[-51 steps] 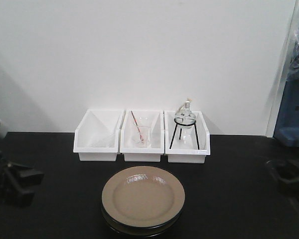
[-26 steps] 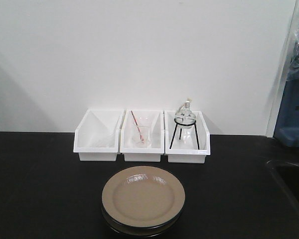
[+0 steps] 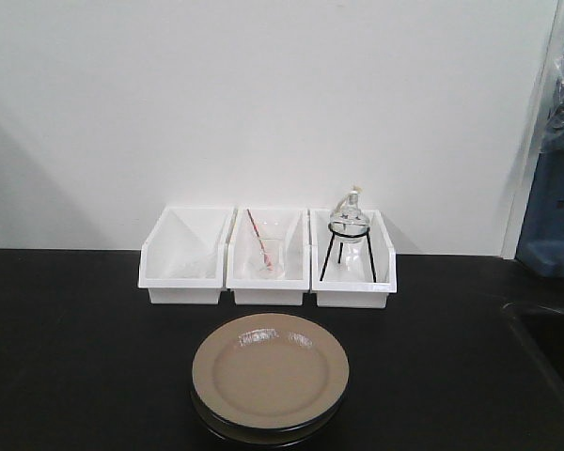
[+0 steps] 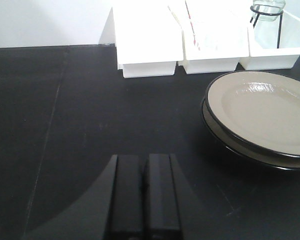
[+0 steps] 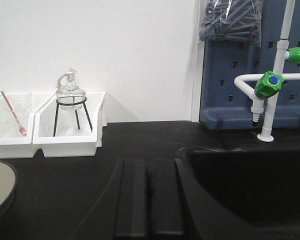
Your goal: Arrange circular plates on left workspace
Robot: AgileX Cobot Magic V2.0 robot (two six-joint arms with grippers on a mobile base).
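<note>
Here, the front view is not showing either arm. The two plates (image 3: 270, 378) are sitting in one stack on the black worktop (image 3: 75, 357), just in front of the middle white bin (image 3: 268, 263). The bottom plate is mostly hiding under the top one, so only its dark edge is peeking out. The front edge of the stack is showing just above the bottom of the front view.

The left tool (image 4: 144, 192) is showing in its own wrist view with its two dark fingers pressed together and nothing between them. It is hanging over bare worktop, well apart from the plates, which are lying to its right. The right tool (image 5: 149, 197) is clenched the same way and gripping nothing. It is sitting near the edge of the black sink (image 5: 250, 185).

Three white bins are standing side by side against the white wall (image 3: 263, 103). The left bin (image 3: 183, 258) is too bright to see inside. The middle bin is holding a clear glass cup with a red stick (image 3: 259, 240) leaning in it. The right bin (image 3: 352, 268) is holding a round glass flask (image 3: 349, 218) on a black wire stand (image 3: 348, 254).

A white tap with green knobs (image 5: 270, 85) is standing behind the sink.
</note>
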